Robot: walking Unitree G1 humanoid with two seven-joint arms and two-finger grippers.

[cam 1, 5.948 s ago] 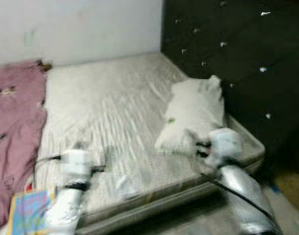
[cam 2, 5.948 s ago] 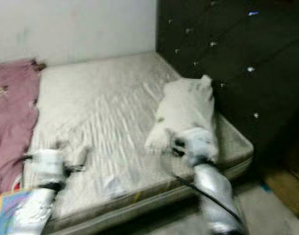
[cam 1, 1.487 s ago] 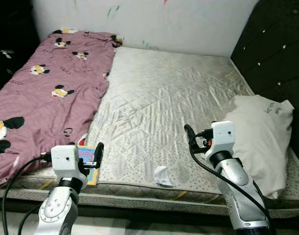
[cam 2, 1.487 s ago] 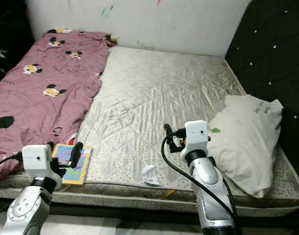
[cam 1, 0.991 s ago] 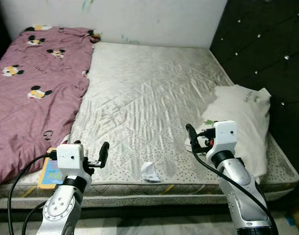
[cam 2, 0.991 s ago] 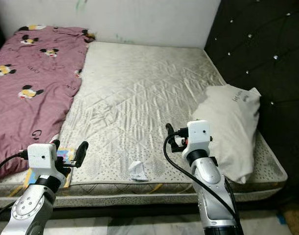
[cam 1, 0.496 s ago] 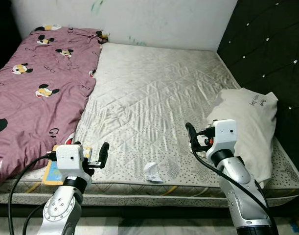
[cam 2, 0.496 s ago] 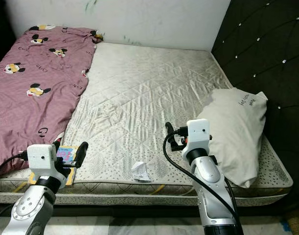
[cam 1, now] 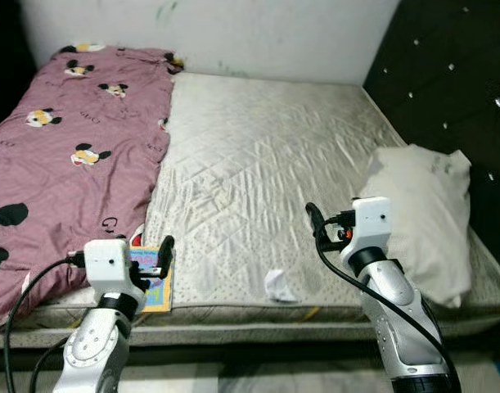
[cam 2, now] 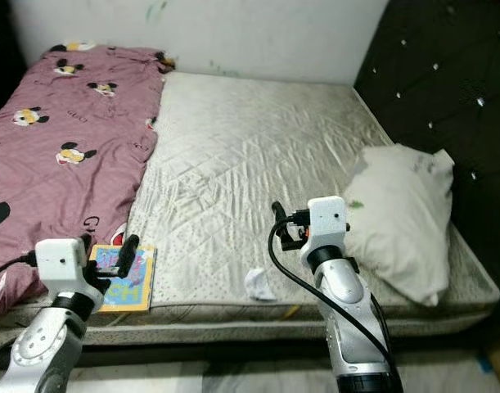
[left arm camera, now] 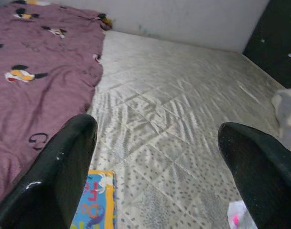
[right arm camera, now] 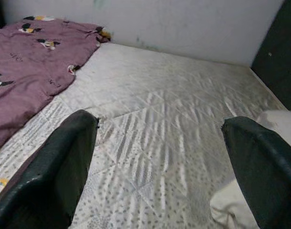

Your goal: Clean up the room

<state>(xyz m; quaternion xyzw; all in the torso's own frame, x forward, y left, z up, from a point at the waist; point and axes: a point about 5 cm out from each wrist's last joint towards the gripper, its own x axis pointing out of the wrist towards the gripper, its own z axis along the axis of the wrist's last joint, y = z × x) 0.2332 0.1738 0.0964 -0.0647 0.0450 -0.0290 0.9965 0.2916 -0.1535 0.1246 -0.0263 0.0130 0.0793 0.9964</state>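
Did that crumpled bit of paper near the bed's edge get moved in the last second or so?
No. The crumpled paper lies at the same spot by the mattress front edge; only the camera has shifted.

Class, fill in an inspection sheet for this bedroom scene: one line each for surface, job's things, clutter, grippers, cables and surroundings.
Surface: bare quilted mattress, wrinkled.
Job's things: crumpled paper scrap near the front edge; colourful book at the front left; white pillow on the right; maroon cartoon-print blanket over the left side.
Clutter: nothing seen beyond these.
Grippers: left gripper open, above the book; right gripper open, above the mattress beside the pillow; both hold nothing.
Cables: black cable along the right arm.
Surroundings: white wall behind; dark tufted headboard on the right.
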